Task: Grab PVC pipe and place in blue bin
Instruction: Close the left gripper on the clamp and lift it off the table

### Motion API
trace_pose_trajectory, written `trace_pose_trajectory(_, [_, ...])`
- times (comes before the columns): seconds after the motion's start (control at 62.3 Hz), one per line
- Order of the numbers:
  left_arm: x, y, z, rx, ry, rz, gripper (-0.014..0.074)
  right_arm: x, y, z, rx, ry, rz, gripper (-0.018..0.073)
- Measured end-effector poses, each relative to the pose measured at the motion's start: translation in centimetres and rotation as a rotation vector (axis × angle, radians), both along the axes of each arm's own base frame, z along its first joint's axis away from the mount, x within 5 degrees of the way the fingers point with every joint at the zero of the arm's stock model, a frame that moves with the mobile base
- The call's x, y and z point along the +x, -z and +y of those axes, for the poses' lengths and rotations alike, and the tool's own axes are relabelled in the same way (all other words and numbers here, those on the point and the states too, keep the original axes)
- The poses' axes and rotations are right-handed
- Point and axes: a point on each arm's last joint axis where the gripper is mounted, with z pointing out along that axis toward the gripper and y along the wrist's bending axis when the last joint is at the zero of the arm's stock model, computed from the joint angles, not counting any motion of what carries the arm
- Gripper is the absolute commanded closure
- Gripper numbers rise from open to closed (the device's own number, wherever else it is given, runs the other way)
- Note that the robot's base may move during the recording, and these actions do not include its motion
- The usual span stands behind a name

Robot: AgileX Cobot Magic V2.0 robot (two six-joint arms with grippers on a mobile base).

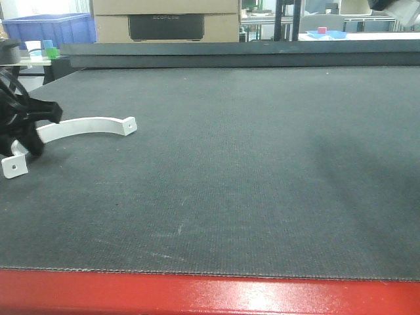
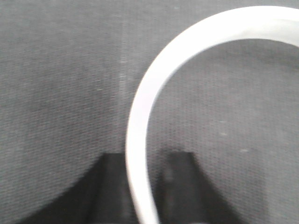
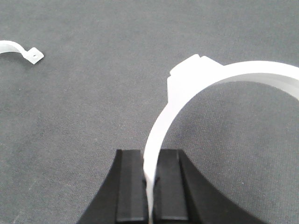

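White pipe (image 1: 85, 126), black left tool (image 1: 39, 131), grey mat (image 1: 249, 170), red table edge (image 1: 197, 295), blue bin (image 1: 49, 27)

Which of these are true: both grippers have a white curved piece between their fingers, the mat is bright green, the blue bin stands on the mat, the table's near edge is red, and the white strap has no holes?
1. Both grippers have a white curved piece between their fingers. True: the right gripper is shut on a white ring piece, and the left gripper straddles a white strap.
2. The mat is bright green. False: the mat is dark grey.
3. The blue bin stands on the mat. False: the blue bin is in the background, beyond the mat's far edge.
4. The near edge is red. True: see the red edge.
5. The strap has no holes. False: its end tab has one.
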Motion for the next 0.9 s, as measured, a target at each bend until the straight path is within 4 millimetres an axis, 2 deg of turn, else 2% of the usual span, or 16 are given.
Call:
trace_pose_trajectory(0.08, [0.1,0.0,0.0,-0.001,0.001,-0.011,0.0708,0.0,0.0,0.0,0.001,0.001,-0.004,0.0727])
trace_pose_trajectory(0.546, [0.0,-0.4,0.0,-0.002,-0.001,-0.015,0.0707,-0.1,-0.2,0.0,0.001,0.001,-0.010,0.0727])
trace_pose_trajectory(0.626, [-0.4,-1.6,0.0,-0.004,-0.001,-0.036,0.0707,-0.5,-0.7,-0.1,0.005,0.002,-0.031,0.0727])
trace_pose_trajectory(0.899, [-2.5,-8.3,0.2,-0.022,-0.001,-0.219,0.0707,-2.8,-3.0,-0.5,0.020,0.002,-0.131,0.0727])
